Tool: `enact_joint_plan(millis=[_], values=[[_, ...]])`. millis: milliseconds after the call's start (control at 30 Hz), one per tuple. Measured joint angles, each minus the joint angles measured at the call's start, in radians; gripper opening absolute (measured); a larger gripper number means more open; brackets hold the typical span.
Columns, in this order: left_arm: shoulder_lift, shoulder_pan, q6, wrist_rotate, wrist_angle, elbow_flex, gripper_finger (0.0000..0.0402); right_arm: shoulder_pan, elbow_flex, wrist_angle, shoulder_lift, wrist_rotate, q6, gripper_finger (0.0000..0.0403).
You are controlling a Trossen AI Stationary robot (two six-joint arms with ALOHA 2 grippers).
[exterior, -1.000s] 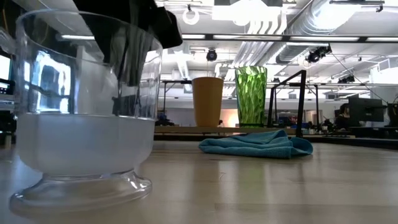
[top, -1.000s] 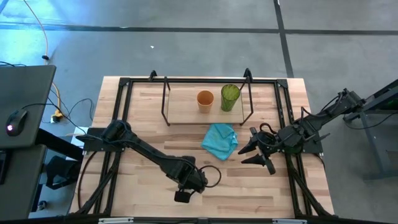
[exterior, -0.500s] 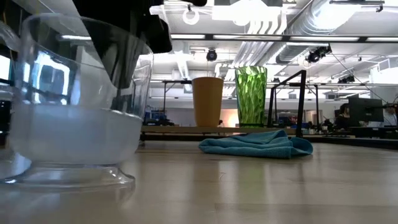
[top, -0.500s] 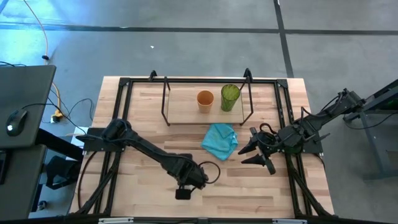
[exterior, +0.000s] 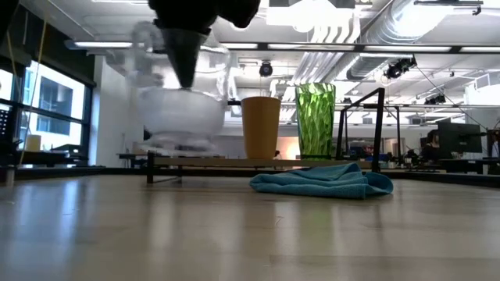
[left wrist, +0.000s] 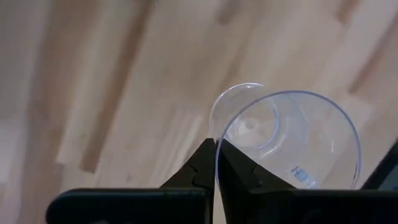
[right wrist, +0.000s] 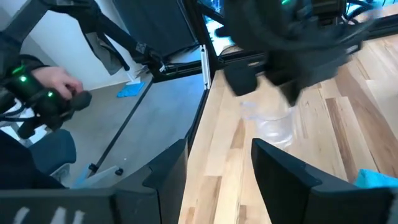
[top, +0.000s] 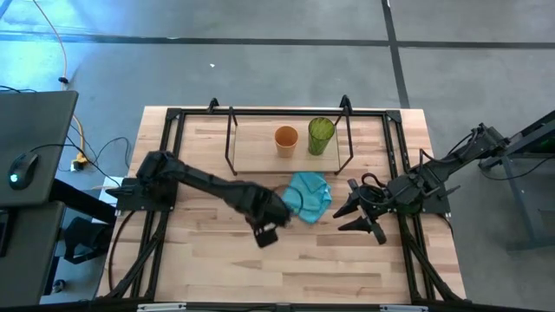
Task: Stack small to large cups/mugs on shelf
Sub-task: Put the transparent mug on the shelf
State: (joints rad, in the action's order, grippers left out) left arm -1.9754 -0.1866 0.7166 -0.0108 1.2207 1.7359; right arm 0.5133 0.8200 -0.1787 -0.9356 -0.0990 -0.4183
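My left gripper (top: 276, 214) is shut on the small clear glass cup (exterior: 181, 101), held above the table beside the turquoise cloth (top: 310, 196). The glass also shows in the left wrist view (left wrist: 292, 149). The orange cup (top: 286, 139) and the green tumbler (top: 321, 134) stand upright side by side on the shelf's wood base (top: 256, 156). My right gripper (top: 349, 214) is open and empty at the right, just past the cloth. My left gripper pinches the glass cup's rim (left wrist: 217, 138), one finger inside the cup and one outside. The fingers (exterior: 183, 55) come from above, pointing down. The cup hangs about upright below them, its foot lifted clear of the table.
The shelf's thin dark rods (exterior: 380, 129) rise around the two cups. The turquoise cloth (exterior: 324, 181) lies bunched in front of the shelf. The black table frame (top: 173, 117) runs along the far and side edges. A person's hand (right wrist: 56, 81) shows beyond the table.
My left gripper has lifted the clear glass cup off the table and carried it up and toward the far edge, a little to the right, close to the cloth and the shelf. The cup has stayed in the hold and about upright.
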Motion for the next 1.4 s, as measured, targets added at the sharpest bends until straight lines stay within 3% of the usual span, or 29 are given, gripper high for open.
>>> enact_joint_plan(millis=[333,567,867,1067,1167,1400], values=[[0.098,0.160,0.040,-0.059,0.093,0.000,0.0000,0.000,0.000,0.008,0.000,0.013,0.042,0.0172],[0.157,0.305,-0.157,-0.106,0.127,0.000,0.0000,0.000,0.000,0.036,0.000,0.012,0.003,0.0172],[0.199,0.487,-0.541,-0.192,0.172,0.000,0.0000,-0.002,0.000,0.090,0.000,-0.211,-0.091,0.0172],[0.201,0.641,-0.609,-0.210,0.167,0.000,0.0000,-0.002,0.000,0.149,0.000,-0.355,-0.142,0.0172],[0.201,0.702,-0.616,-0.207,0.142,0.000,0.0000,-0.002,0.000,0.169,0.000,-0.377,-0.140,0.0172],[0.201,0.778,-0.605,-0.088,0.031,0.000,0.0000,-0.002,0.000,0.197,0.000,-0.389,-0.108,0.0172]])
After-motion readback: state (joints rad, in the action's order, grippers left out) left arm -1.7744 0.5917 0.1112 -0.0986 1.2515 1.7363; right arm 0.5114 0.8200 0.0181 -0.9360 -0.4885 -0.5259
